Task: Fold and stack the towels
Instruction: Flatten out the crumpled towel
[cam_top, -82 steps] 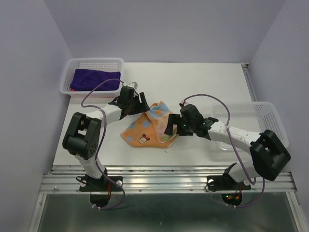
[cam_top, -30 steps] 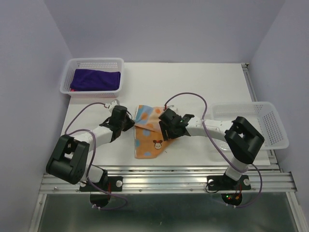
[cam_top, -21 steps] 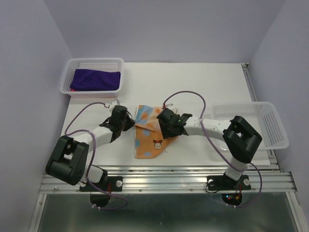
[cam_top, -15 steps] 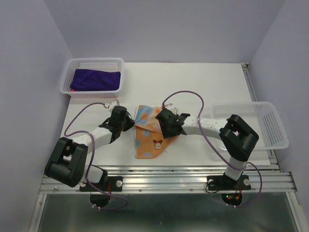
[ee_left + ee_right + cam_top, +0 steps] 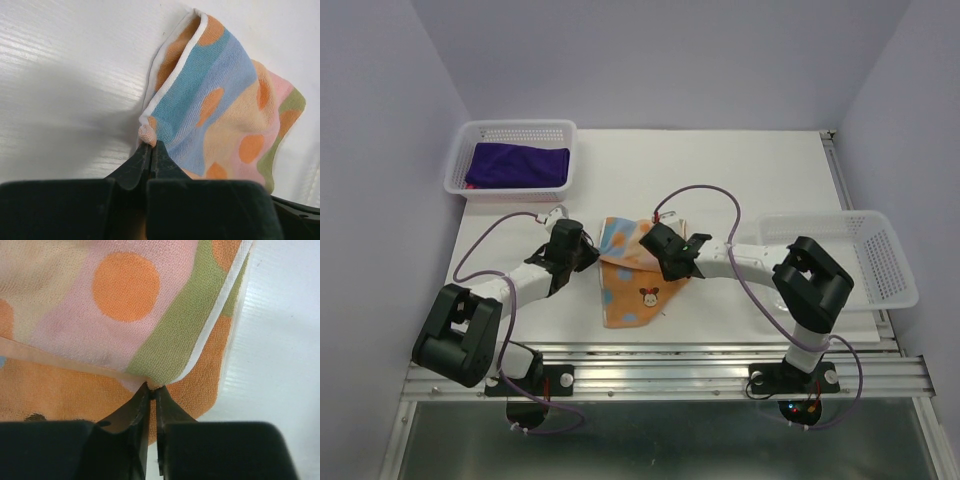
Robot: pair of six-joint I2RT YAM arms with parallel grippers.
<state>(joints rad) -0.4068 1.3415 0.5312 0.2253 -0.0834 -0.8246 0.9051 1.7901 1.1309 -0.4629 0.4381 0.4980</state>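
An orange patterned towel (image 5: 632, 285) with dots and a small cartoon face lies mid-table, its upper part folded over. In the left wrist view my left gripper (image 5: 151, 145) is shut on a bunched corner of this towel (image 5: 220, 110). My right gripper (image 5: 151, 388) is shut on the folded green-and-pink edge of the towel (image 5: 125, 310). From above, the left gripper (image 5: 590, 258) sits at the towel's left edge and the right gripper (image 5: 660, 258) at its right side. A dark purple towel (image 5: 518, 165) lies folded in the far-left basket (image 5: 520, 127).
A second white mesh basket (image 5: 895, 262) stands at the right edge of the table, beside the right arm's elbow. Purple cables loop over both arms. A metal rail runs along the near table edge (image 5: 660, 355).
The right gripper was open over the towel's right edge and has shut on it. The towel's lower part has shifted slightly right. The left gripper has shut on its corner.
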